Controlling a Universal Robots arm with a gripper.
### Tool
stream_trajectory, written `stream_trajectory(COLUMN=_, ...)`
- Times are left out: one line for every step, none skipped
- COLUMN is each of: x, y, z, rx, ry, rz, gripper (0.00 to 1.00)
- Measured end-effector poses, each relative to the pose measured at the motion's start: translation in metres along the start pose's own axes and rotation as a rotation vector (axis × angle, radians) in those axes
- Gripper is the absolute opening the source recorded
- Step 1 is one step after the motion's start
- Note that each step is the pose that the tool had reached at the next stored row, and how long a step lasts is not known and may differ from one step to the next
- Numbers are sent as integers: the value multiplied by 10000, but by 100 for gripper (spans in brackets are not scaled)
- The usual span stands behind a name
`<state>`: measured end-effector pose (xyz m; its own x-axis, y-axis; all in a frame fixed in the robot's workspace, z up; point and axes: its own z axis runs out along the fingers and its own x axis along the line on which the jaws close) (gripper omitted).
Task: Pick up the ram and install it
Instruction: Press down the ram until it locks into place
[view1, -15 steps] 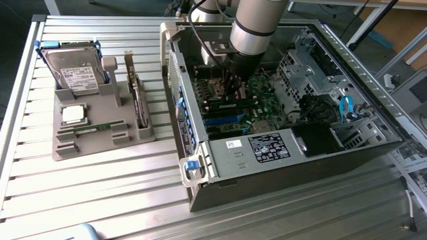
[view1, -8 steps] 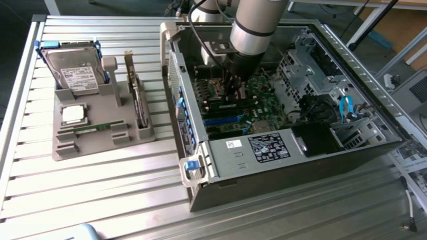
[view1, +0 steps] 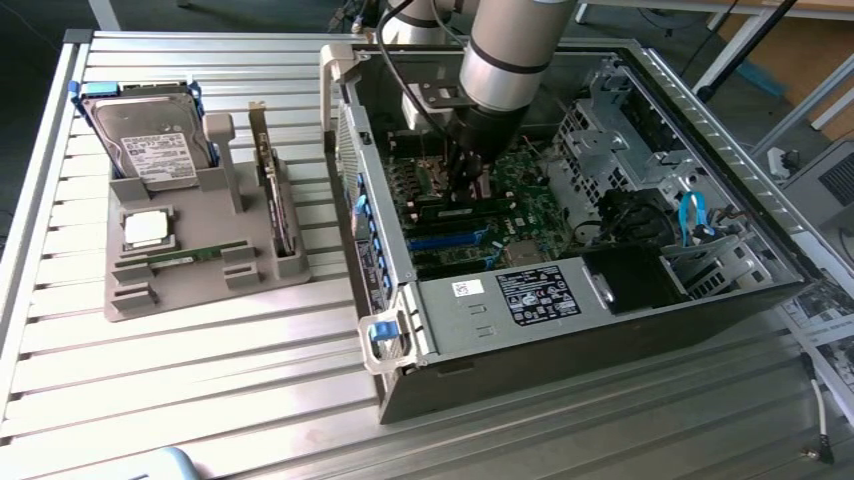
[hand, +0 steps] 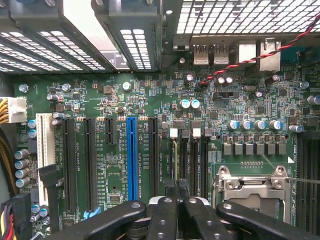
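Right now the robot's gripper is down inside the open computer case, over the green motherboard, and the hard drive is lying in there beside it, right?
Not quite. The gripper is down inside the open computer case, over the green motherboard, but the hard drive is not in there. The exterior view shows it propped on the grey holder outside the case, toward that view's left.

Arm (view1: 514, 55) reaching steeply down, gripper (hand: 177, 187) low, jaws closed together.

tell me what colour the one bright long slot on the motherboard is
Blue slot, clearest in the wrist view.
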<state>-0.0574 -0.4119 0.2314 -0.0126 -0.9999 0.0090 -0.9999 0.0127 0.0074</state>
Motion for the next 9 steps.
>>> stream_trajectory(x=2, y=0, z=4, rx=0, ry=0, rz=0, gripper=11)
stream_trajectory(x=5, y=0, z=9, rx=-2, ry=2, rz=0, gripper=11)
stream_trajectory(x=6, y=0, z=13, rx=-2, ry=1, rz=0, gripper=11)
stream_trajectory(x=7, y=0, z=18, rx=0, ry=-4, rz=0, gripper=11)
stream_trajectory(x=7, y=0, z=19, rx=-1, ry=-3, rz=0, gripper=11)
stream_trajectory(x=7, y=-1, z=19, rx=-1, ry=-3, rz=-1, gripper=11)
stream_trajectory(x=7, y=-1, z=18, rx=-1, ry=-2, rz=0, gripper=11)
stream_trajectory(x=7, y=0, z=18, rx=-1, ry=-1, rz=0, gripper=11)
stream_trajectory(x=7, y=0, z=19, rx=-1, ry=-2, rz=0, gripper=11)
